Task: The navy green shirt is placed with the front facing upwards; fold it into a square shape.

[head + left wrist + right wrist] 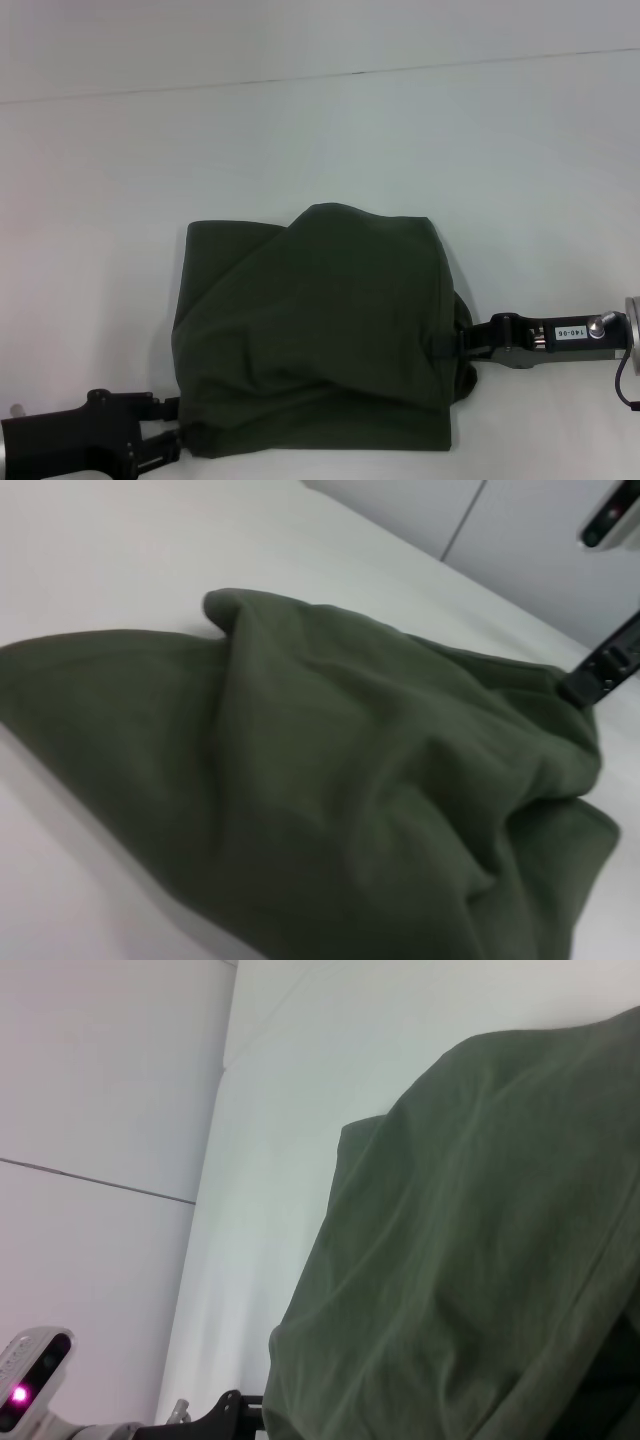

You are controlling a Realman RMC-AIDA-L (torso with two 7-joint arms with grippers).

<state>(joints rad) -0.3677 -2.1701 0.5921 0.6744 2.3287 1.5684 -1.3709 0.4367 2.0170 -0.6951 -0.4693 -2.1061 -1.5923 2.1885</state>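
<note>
Two grippers meet the shirt (320, 335), which lies folded and rumpled on the white table (320, 140), plain side up. Right gripper (452, 343) is pinched shut on its right edge. Left gripper (172, 440) touches the near-left corner, fingers slightly parted; grip unclear

Fingertips buried, chest print out of sight

I can't see either pincer's tips: the right pincer (452, 342) vanishes under the navy green shirt (320, 340) at mid-right, the left pincer (178, 432) is cut off lower left.
</note>
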